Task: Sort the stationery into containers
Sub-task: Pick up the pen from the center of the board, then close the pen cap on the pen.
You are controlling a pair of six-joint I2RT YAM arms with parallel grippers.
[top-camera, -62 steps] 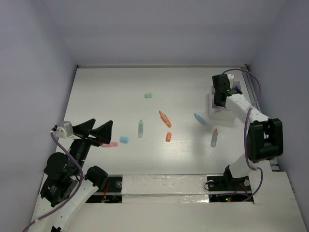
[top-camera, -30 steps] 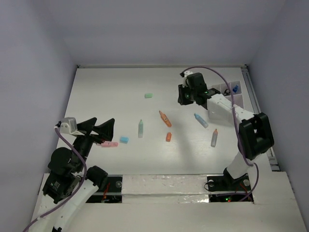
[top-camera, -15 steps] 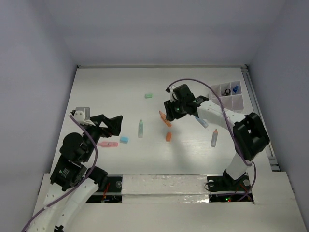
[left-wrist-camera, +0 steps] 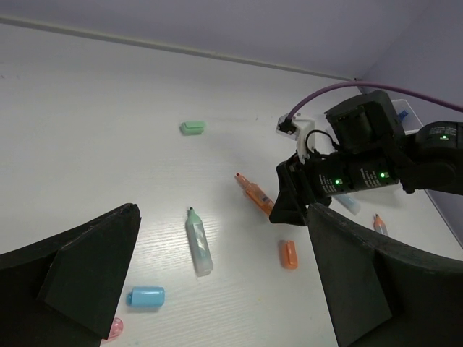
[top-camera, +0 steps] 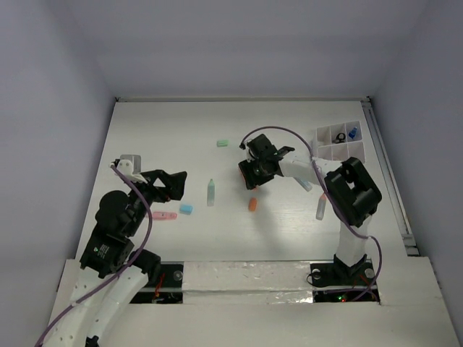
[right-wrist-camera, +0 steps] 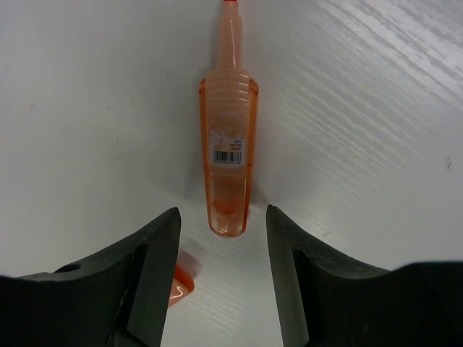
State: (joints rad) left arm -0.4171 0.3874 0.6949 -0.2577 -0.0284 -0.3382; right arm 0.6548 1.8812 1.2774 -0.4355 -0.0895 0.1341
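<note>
An orange pen (right-wrist-camera: 229,155) lies on the white table, tip pointing away. My right gripper (right-wrist-camera: 223,214) is open just above it, its fingers either side of the pen's blunt end without touching it; from above the gripper (top-camera: 253,174) covers most of the pen. An orange cap (top-camera: 252,204) lies close by. My left gripper (top-camera: 163,186) hangs open and empty over the left side, near a mint pen (left-wrist-camera: 197,241), a blue block (left-wrist-camera: 147,296) and a pink pen (top-camera: 160,215). The white divided tray (top-camera: 354,151) stands at the far right.
A green eraser (top-camera: 221,143) lies toward the back. A light blue pen (top-camera: 304,183) and a grey pen with an orange tip (top-camera: 320,206) lie under and beside the right arm. The tray holds a blue clip (top-camera: 353,133) and a small black item (top-camera: 338,136).
My right arm swung left from the tray to the orange pen, lowered over it, and its jaws opened. My left arm shifted a little right and forward, still open.
</note>
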